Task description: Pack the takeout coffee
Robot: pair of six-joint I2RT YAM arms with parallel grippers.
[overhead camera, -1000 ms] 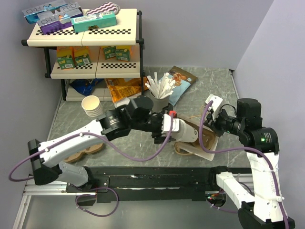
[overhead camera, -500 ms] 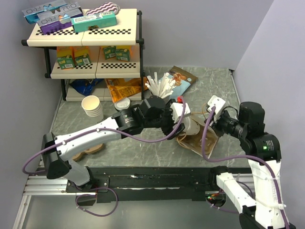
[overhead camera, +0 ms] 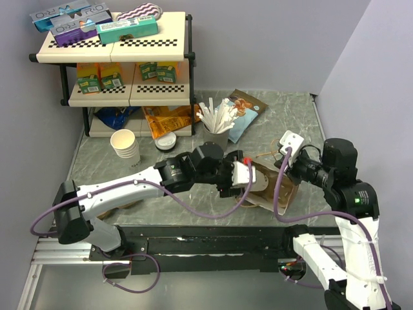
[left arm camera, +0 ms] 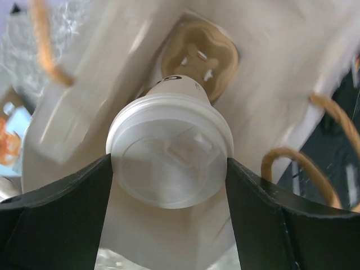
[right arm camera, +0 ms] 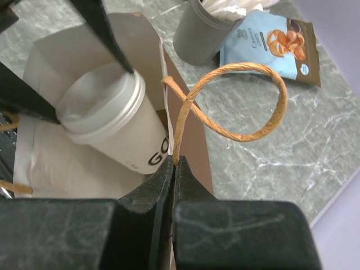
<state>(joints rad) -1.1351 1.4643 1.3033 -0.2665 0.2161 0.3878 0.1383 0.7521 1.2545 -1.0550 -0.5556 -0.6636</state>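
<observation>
The takeout coffee [left arm camera: 169,154], an off-white paper cup with a white sip lid, lies tilted inside the mouth of a brown paper bag [right arm camera: 194,163]. My left gripper [left arm camera: 168,162] is shut on the cup, one finger on each side of the lid. From above, that gripper [overhead camera: 248,175] reaches into the bag [overhead camera: 279,192] and hides most of the cup. My right gripper [right arm camera: 173,160] is shut on the bag's rim where a twisted paper handle [right arm camera: 236,101] joins it, holding the mouth up. The right wrist view shows the cup [right arm camera: 121,132] against the pale inner wall.
A tan pulp cup carrier [left arm camera: 199,62] sits at the bottom of the bag. Behind the bag stand a grey straw holder [overhead camera: 216,132] and a blue snack packet [overhead camera: 242,113]. A stack of lidless cups [overhead camera: 126,145], loose lids [overhead camera: 166,141] and a stocked shelf [overhead camera: 116,58] are at left.
The right gripper has kept hold of the bag's rim, so the bag stayed open. The left gripper lowered the cup into the bag's mouth.
</observation>
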